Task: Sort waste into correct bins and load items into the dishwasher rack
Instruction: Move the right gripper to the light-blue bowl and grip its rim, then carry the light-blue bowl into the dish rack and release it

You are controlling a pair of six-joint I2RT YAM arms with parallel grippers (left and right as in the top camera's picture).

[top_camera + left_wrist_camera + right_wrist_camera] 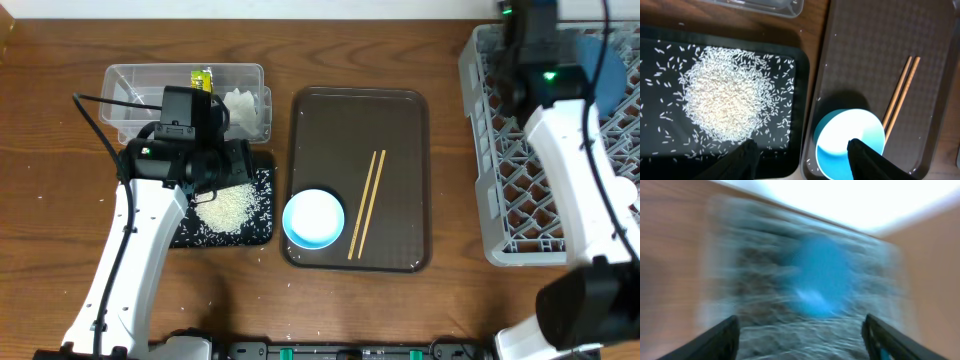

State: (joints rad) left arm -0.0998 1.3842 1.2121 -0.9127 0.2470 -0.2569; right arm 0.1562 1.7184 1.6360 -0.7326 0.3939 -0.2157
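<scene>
White rice grains (228, 207) (725, 105) lie heaped on the black tray (262, 235) (796, 125). The clear tub (130, 78) holds the yellow-green wrapper (202, 79) and white tissue (243, 108). A pale blue bowl (313, 218) (850, 137) and two chopsticks (366, 203) (901, 93) lie on the brown serving tray (400, 120). My left gripper (802, 152) is open, above the black tray's right edge and the bowl. The blue plate (607, 70) (822, 275) stands in the grey rack (500, 170). My right gripper (800, 330) is open and empty over the rack; its view is blurred.
Loose rice grains lie scattered on the black tray around the heap. The brown serving tray (865, 45) sits between the black tray and the rack. Wooden table (50, 150) shows at the left.
</scene>
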